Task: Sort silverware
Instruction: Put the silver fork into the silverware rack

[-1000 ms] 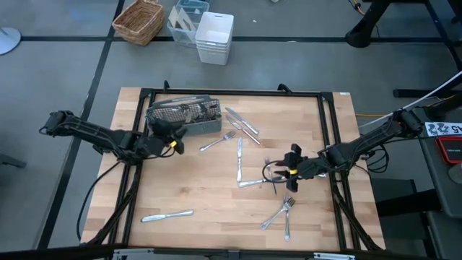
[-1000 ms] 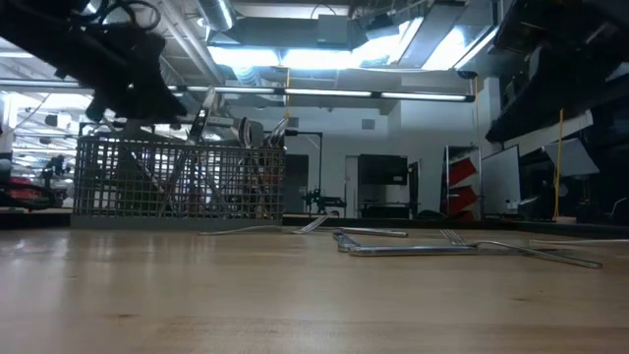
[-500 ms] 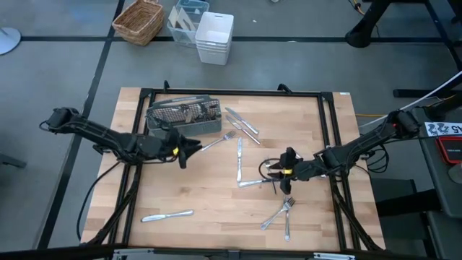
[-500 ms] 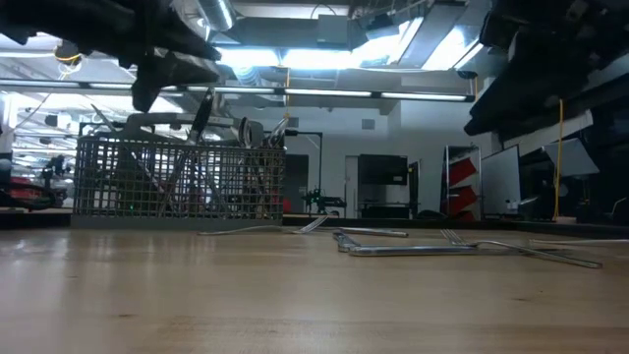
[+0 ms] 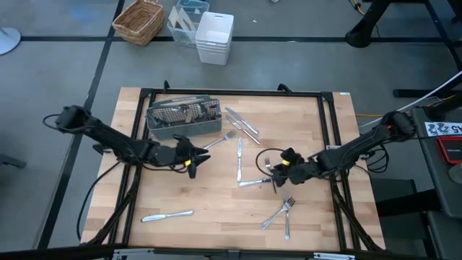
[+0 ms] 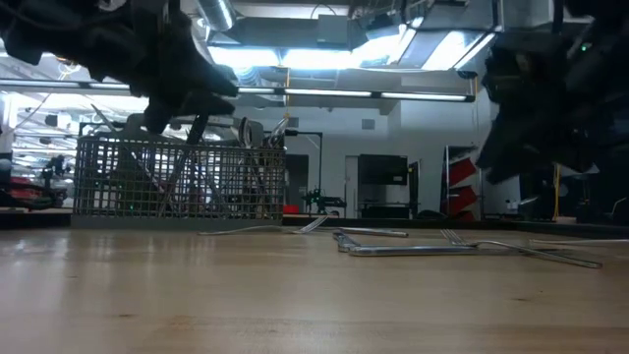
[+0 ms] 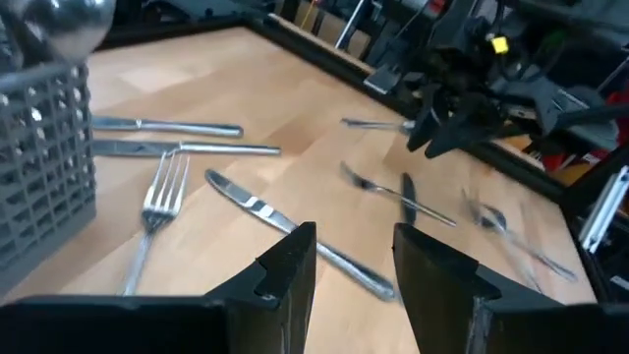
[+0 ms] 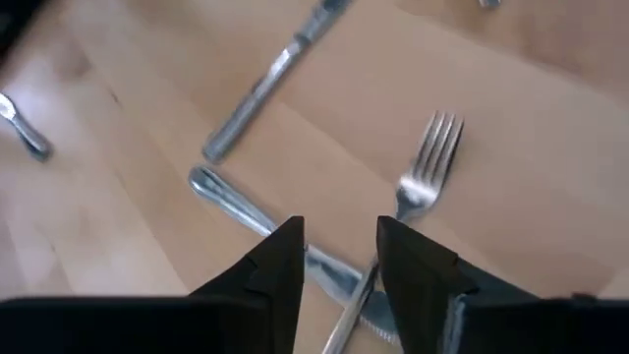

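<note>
On the wooden table the silverware lies scattered: a fork just beside the caddy at the table's 11 o'clock, two knives at 12 o'clock right of the caddy, a knife near the centre, a utensil below it, two crossed forks at 5 o'clock and a lone knife at 7 o'clock. More pieces stand upright inside the grey mesh caddy, their heads showing above its rim in the low view. The left gripper hovers over bare wood at about 9 o'clock of the centre, near the fork by the caddy; its fingers stand apart with nothing between them. The right gripper hangs at about 3 o'clock of the centre, right over the utensil's end; its fingers are parted around a fork and a handle lying crossed on the wood, not clamped on either. A black frame edges the table and the arms reach across it. On the floor beyond 12 o'clock sit a wicker basket, a white bin and a clear bin. At far right a white label carries marks too small to read.
</note>
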